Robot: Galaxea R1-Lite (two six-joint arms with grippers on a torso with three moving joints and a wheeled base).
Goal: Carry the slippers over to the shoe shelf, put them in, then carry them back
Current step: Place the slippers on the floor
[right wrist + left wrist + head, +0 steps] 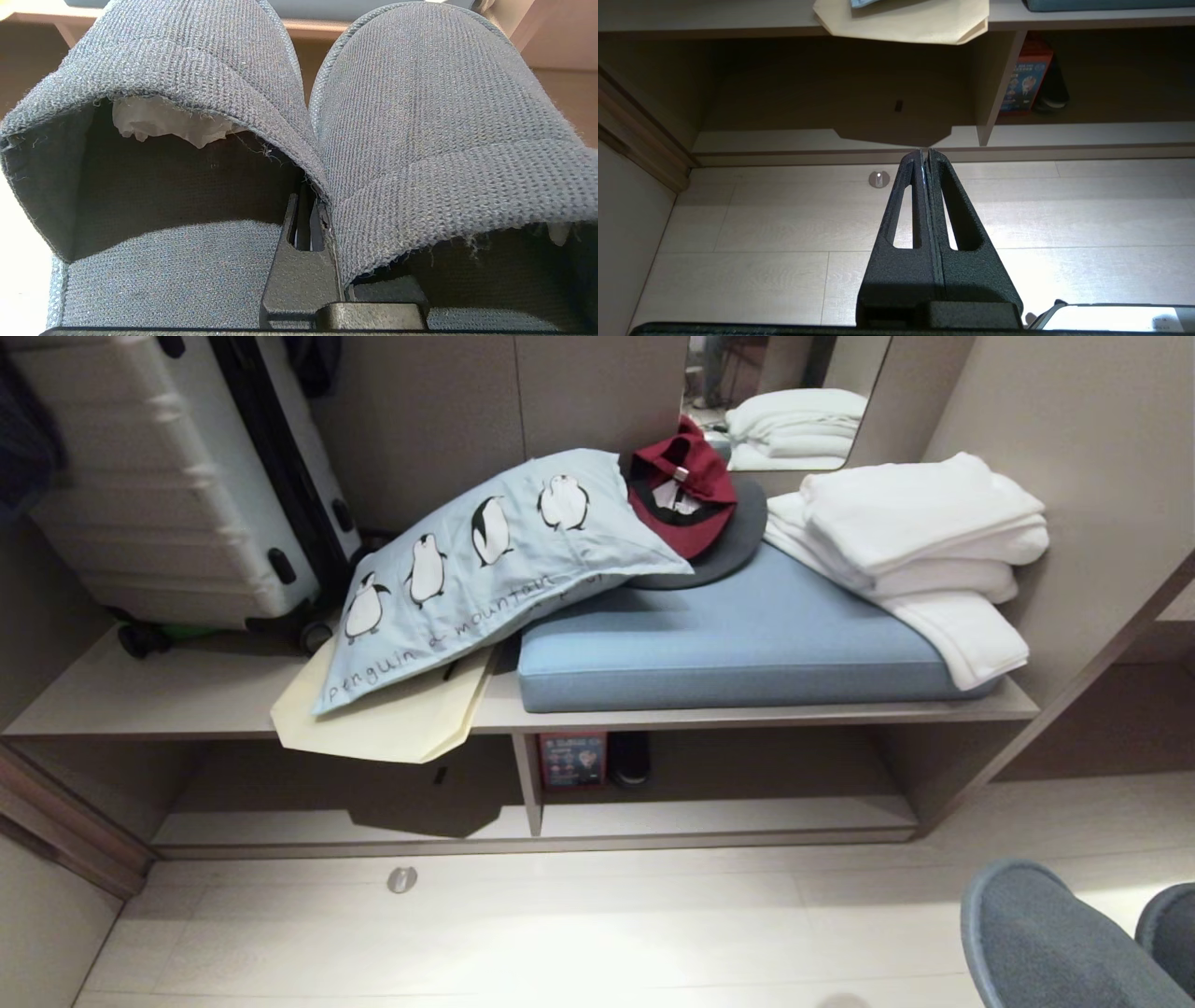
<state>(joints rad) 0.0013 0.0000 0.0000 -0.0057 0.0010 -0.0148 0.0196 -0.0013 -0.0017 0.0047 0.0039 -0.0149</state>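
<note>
Grey-blue slippers (pixel 420 116), penguin-print pale-blue pillow (pixel 485 560), red cap (pixel 686 490), white towels (pixel 924 541)

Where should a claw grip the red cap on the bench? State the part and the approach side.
Grip the dark red fabric cap at its crown rim beside the metal buckle, coming from above and the front. It lies open side up on the blue bench cushion, so that thin edge stands exposed, while the penguin pillow crowds its left.

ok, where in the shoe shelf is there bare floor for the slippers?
Shoe shelf: the bay left of the divider shows bare floor, shaded by the overhanging cream bag. The right bay has a red box and a dark item against the divider; bare to their right. Right gripper holds the slippers.
</note>
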